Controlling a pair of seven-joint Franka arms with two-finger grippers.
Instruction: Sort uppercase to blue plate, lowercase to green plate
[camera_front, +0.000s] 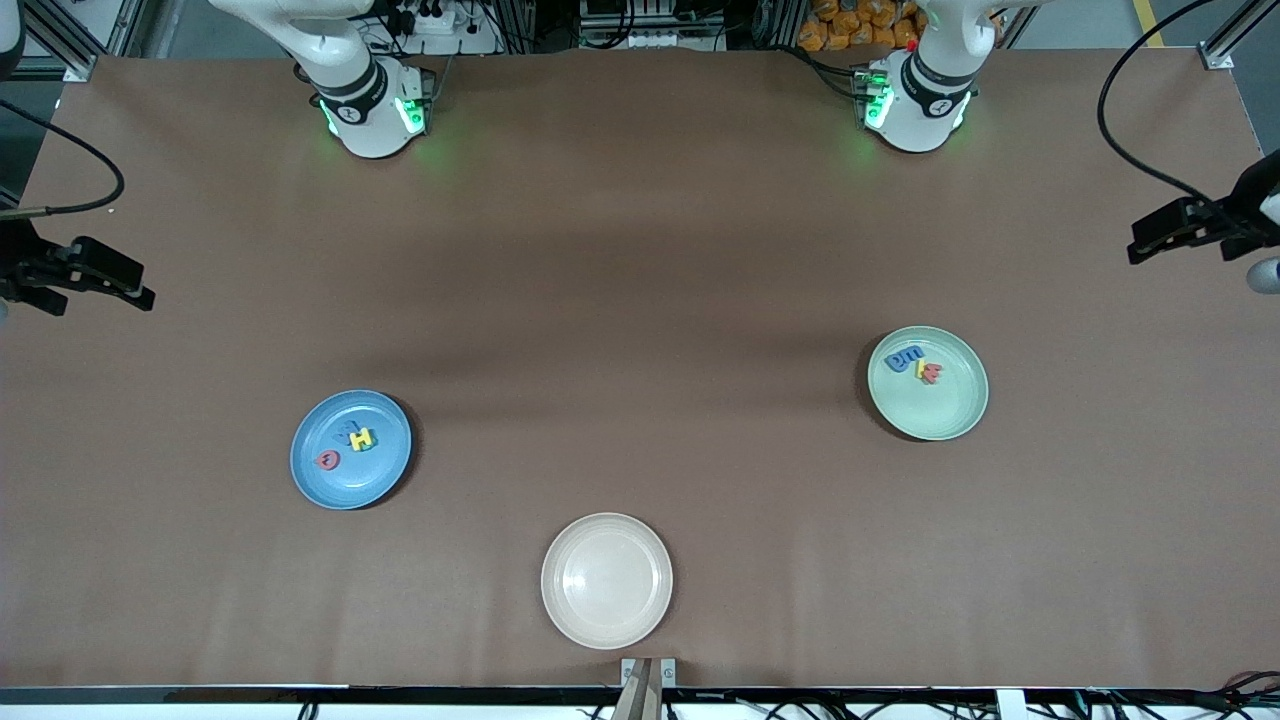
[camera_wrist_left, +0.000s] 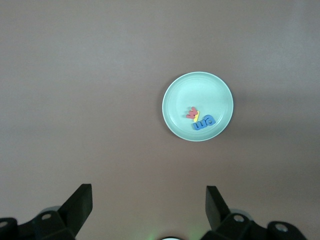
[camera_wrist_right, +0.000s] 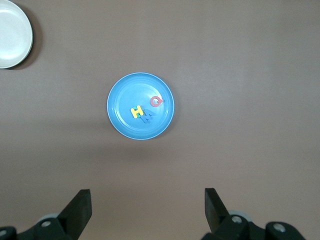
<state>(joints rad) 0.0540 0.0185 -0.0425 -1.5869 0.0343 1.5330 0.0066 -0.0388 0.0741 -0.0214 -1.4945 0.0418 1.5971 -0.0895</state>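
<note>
Both claws gape empty; blue plate (camera_front: 370, 485) at right gripper's (camera_front: 135, 292) four o'clock, green plate (camera_front: 940, 415) at left gripper's (camera_front: 1140, 246) eight (front view; sorting looks finished).

Front camera high, faces robots; wrist cameras look down, sharing plates with it.

The sky-blue plate (camera_front: 350, 450) lies flat toward the right arm's end of the tabletop, holding a yellow H (camera_front: 362, 438), a red Q (camera_front: 327, 459) and a blue letter (camera_front: 346, 430). The mint-green plate (camera_front: 928, 383), toward the left arm's end, holds clustered blue letters (camera_front: 907, 360), a red w (camera_front: 930, 373) and a yellow piece.
</note>
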